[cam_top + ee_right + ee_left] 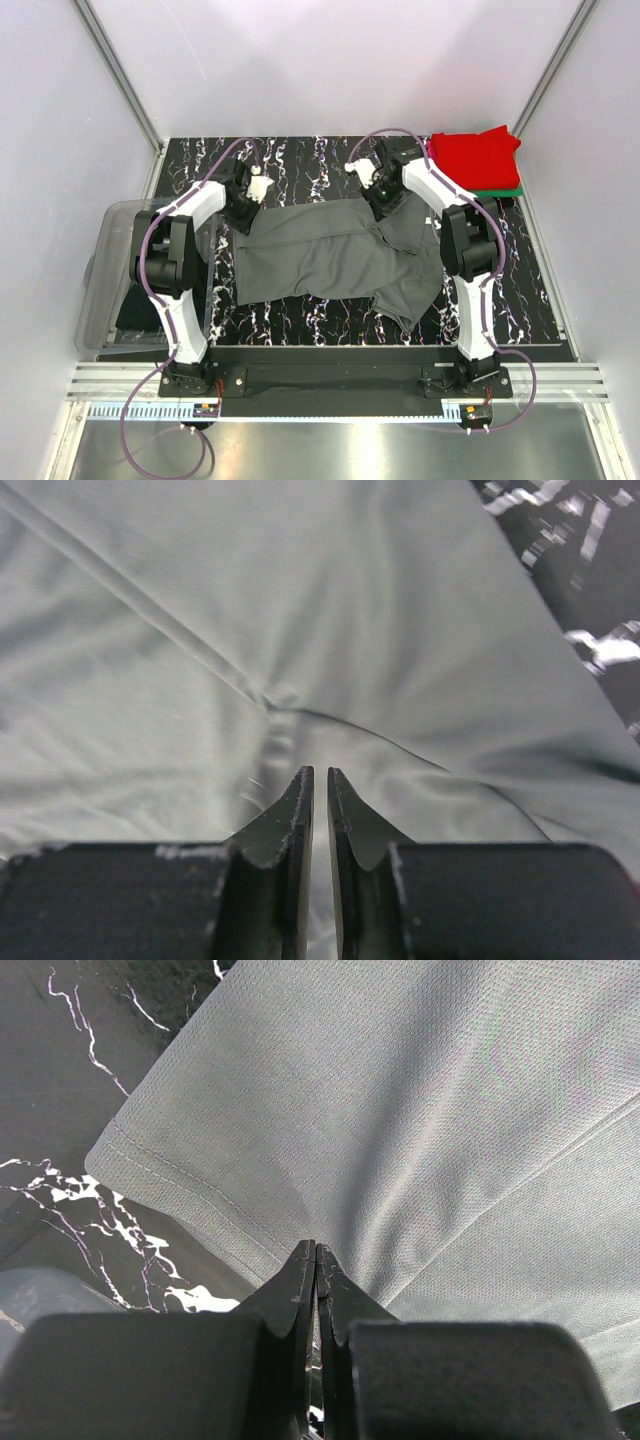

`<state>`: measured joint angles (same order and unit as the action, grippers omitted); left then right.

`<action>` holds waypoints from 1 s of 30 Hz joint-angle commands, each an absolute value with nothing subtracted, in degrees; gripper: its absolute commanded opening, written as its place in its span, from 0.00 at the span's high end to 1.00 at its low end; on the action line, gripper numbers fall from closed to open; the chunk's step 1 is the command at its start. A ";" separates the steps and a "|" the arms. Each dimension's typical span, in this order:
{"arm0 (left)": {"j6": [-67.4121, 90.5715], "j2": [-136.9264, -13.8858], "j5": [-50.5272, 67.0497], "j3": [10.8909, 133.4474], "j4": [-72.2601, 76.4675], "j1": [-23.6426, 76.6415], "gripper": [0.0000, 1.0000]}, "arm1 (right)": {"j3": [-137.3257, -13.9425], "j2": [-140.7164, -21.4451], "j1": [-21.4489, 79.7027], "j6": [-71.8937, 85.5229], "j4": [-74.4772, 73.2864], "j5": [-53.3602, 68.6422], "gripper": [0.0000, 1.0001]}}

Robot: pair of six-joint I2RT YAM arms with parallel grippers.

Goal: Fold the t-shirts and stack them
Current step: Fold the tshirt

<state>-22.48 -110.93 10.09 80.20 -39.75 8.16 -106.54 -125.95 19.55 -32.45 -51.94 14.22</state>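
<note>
A dark grey t-shirt (pixel 320 255) lies spread across the middle of the black marbled mat (pixel 300 160), its right part rumpled. My left gripper (pixel 243 212) is at the shirt's far left corner. In the left wrist view its jaws (pixel 316 1248) are pressed together on the hemmed edge of the grey cloth (pixel 420 1110). My right gripper (pixel 383 205) is at the shirt's far edge, right of centre. Its jaws (pixel 320 772) stand a sliver apart with grey cloth (pixel 300 600) pinched between them and creases running out from the tips. A folded red t-shirt (pixel 475 155) lies on a green one (pixel 505 190) at the far right corner.
A clear plastic tub (pixel 105 280) stands off the mat's left edge, beside the left arm. White walls with metal rails close in the back and both sides. The arm bases sit at the near edge.
</note>
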 commanded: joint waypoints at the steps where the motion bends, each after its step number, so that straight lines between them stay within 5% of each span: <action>1: -22.76 -108.10 9.23 80.42 -38.50 7.82 0.97 | -105.13 -123.67 21.53 -31.20 -51.94 16.08 0.83; 19: -22.32 -108.37 9.84 81.91 -38.41 7.82 0.97 | -103.79 -122.26 25.75 -31.28 -51.50 14.69 0.83; 30: -23.64 -111.62 6.59 87.70 -39.20 7.82 0.96 | -110.39 -121.90 16.88 -31.91 -47.90 9.67 0.83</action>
<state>-22.96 -111.09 8.34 83.92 -40.42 8.16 -106.87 -125.19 20.82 -31.86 -50.61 12.40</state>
